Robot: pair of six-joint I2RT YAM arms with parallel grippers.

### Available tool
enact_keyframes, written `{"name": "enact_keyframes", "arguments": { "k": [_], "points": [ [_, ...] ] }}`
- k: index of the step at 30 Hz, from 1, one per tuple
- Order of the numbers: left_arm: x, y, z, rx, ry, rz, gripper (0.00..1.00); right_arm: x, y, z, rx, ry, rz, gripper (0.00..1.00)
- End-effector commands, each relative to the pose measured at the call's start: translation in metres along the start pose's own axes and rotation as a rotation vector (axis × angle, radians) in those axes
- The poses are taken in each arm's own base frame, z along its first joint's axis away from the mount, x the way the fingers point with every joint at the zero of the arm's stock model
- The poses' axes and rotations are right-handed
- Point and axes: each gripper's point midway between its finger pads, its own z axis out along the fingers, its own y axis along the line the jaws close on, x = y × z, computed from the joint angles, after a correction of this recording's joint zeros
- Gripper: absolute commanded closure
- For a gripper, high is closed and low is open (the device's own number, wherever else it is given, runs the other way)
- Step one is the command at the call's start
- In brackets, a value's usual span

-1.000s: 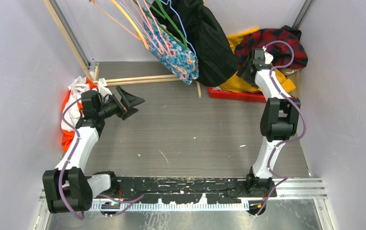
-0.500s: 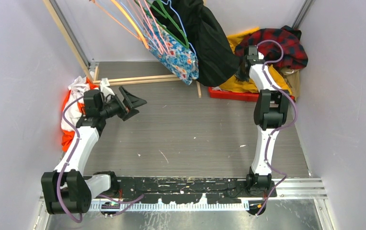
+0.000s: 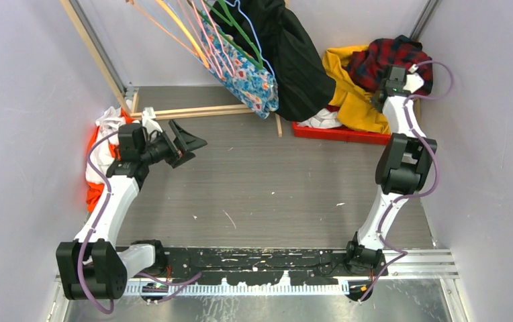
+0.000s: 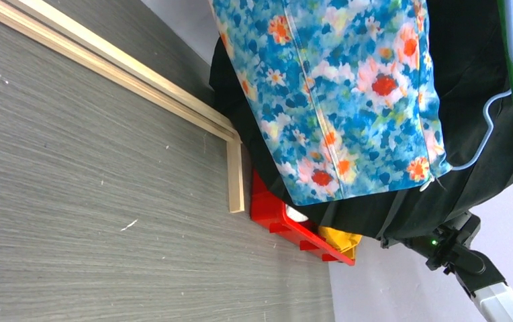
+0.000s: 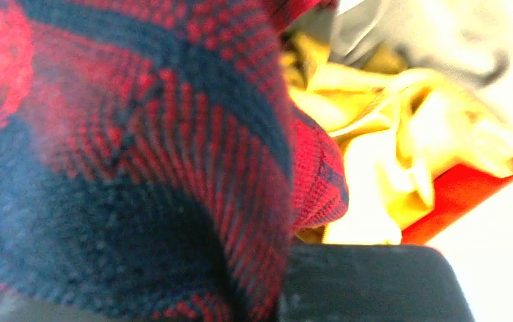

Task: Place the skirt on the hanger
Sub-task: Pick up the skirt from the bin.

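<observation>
The blue flowered skirt (image 3: pixel 250 77) hangs at the back of the table among several coloured hangers (image 3: pixel 200 33), next to a green hanger (image 3: pixel 240 30). It fills the top of the left wrist view, skirt (image 4: pixel 348 100) in front of black cloth. My left gripper (image 3: pixel 192 149) hovers open and empty over the left of the table, well short of the skirt. My right gripper (image 3: pixel 381 90) is buried in the clothes pile at the back right, shut on a red plaid garment (image 5: pixel 140 134); one black finger (image 5: pixel 368 282) shows beside the fabric.
A big black coat (image 3: pixel 294 54) hangs right of the skirt. A red tray (image 3: pixel 334 134) holds a yellow garment (image 3: pixel 351 100) and the plaid one (image 3: pixel 381 57). Wooden slats (image 3: pixel 193 111) lie across the back; white and orange clothes (image 3: pixel 103 134) are heaped at the left wall.
My right arm swung right, away from the black coat; its jaws shut and dragged the plaid garment right, baring more yellow cloth. The left arm barely moved.
</observation>
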Motion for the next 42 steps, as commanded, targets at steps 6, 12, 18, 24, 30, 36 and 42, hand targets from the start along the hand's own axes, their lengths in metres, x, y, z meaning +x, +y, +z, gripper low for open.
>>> {"name": "enact_keyframes", "arguments": {
  "k": [6,12,18,24,30,36,42],
  "points": [
    [-0.006,-0.018,-0.001,0.023,-0.025,0.067,0.05,-0.072,0.007,-0.02,-0.092,-0.131,0.082,0.62],
    [-0.004,-0.017,-0.001,0.018,-0.018,0.072,0.05,-0.057,0.068,-0.117,-0.326,-0.15,-0.08,0.28],
    [-0.003,-0.018,-0.002,0.017,-0.019,0.072,0.05,0.013,0.121,-0.161,-0.586,0.055,-0.108,0.39],
    [-0.001,-0.021,-0.006,0.023,-0.019,0.077,0.05,0.085,0.158,-0.123,-0.626,0.252,-0.141,0.59],
    [0.0,-0.025,-0.009,0.023,-0.023,0.088,0.05,0.123,0.17,-0.083,-0.633,0.346,-0.12,0.6],
    [-0.001,-0.024,-0.009,0.02,-0.024,0.086,0.05,0.159,0.179,-0.061,-0.617,0.422,-0.171,0.56],
    [-0.001,-0.023,-0.008,0.014,-0.022,0.084,0.07,0.184,0.175,-0.062,-0.622,0.459,-0.206,0.49]
  ]
}}
